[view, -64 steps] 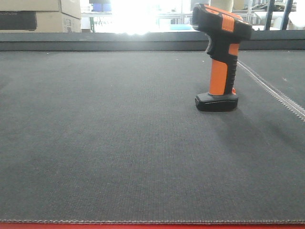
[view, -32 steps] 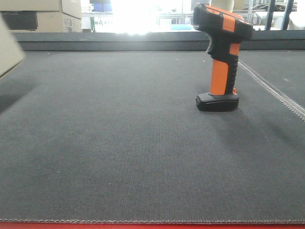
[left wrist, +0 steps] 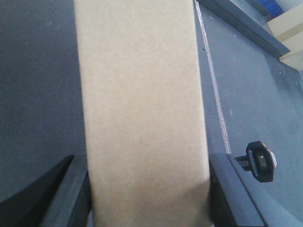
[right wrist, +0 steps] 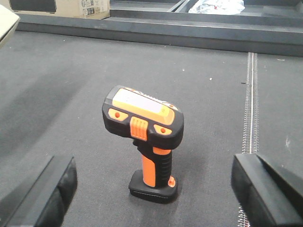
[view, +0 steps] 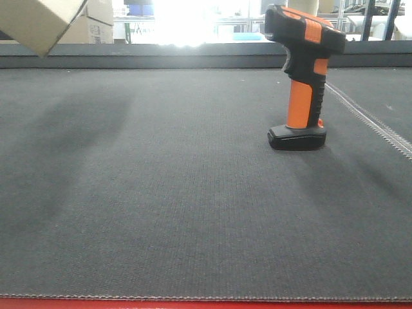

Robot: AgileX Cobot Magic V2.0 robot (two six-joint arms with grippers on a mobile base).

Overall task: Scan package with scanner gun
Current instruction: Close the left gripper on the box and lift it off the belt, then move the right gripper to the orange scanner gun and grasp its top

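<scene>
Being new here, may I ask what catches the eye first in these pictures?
The orange-and-black scanner stands upright on the dark mat, right of centre. A tan box, clamped in the left pincer, hangs above the mat's left side.

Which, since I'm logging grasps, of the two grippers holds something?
The left gripper: its jaws are shut on the cardboard package. The right gripper is open and empty, the scanner gun standing untouched ahead of it.

Plain brown cardboard package (left wrist: 142, 113), held clear of the dark mat (view: 161, 193), tilted, one corner showing at front view's top left, orange-and-black scanner gun (view: 302, 77) upright on its base, on the mat's right side, well apart
</scene>
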